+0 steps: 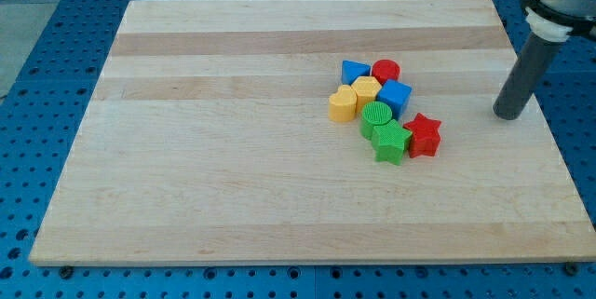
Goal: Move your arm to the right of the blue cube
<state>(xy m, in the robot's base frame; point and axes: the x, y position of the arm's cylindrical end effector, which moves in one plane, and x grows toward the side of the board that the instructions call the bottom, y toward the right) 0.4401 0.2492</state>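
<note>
My tip [508,115] stood on the surface [233,197], well to the right of the blue cube [395,98] in the central cluster. The tool, a bare rod, held nothing. Next it needed a leftward approach, stopping beside the cube.

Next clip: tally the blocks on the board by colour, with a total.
Blue: 2, a triangular block and the blue cube
Red: 2, a cylinder and a star
Yellow: 2, a heart and a hexagonal block
Green: 2, a cylinder and a star
Total: 8
</note>
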